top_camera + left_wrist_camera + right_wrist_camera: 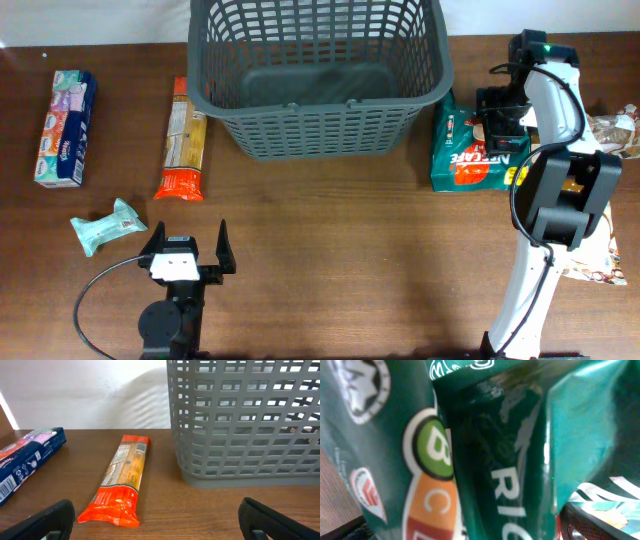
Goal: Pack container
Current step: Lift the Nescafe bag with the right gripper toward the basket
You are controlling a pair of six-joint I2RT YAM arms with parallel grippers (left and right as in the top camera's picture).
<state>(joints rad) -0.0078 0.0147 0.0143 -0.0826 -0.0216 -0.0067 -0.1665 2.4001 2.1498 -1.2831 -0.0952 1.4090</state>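
While the right gripper point(500, 128) sits low on the green packet point(458, 155), the container point(320, 135) stands just left of it with nothing visible inside.

Right wrist view is filled with creased green foil, with dark finger edges only at the lower corners. The jaws are not yet clamped on the packet but merely straddle it. Container is at far centre, its long axis across the table, its right wall just beside the packet. Left gripper point(188, 245) is at the near left edge, fingers spread wide and holding nothing. It faces the orange packet point(183, 140) and is well apart from the green one. Judgement: the right arm is nearer. The move needs a lift above the rim, then a short carry leftward.
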